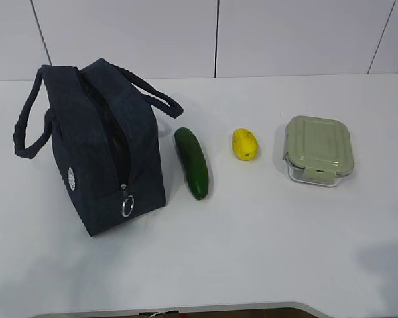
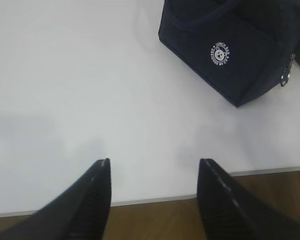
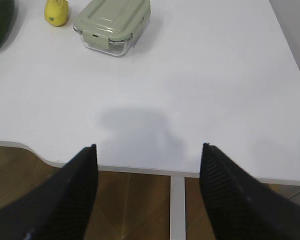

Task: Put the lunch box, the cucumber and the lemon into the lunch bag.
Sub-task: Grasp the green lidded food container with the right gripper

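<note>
The lunch bag (image 1: pixel 99 146) stands nearest the exterior camera, at the 9 o'clock side of the white tabletop (image 1: pixel 265 245), upright, its top zipper parted and the metal ring pull (image 1: pixel 127 207) hanging at the near end; two loop handles (image 1: pixel 28 129) splay outward to either side, and a small white round logo (image 1: pixel 71 177) shows on its left face. Just beside the bag, toward 3 o'clock, the cucumber (image 1: pixel 192 162) lies lengthwise, apart from the fabric. Farther toward 3 o'clock the lemon (image 1: pixel 244 144) rests alone, clear of the cucumber. Beyond it, well apart, the lunch box (image 1: pixel 317 150) sits flat with its sage-green lid clipped on. All three items are outside the bag. In the left wrist view the left pincer (image 2: pixel 154 172) hangs over the near tabletop edge with its jaws spread apart, holding nothing; the bag corner and logo lie at 1 o'clock from it. In the right wrist view the right pincer (image 3: pixel 149 157) likewise hangs above the near edge, jaws apart and empty, with the lunch box and lemon at 11 o'clock, a sliver of cucumber at the far left margin.
</note>
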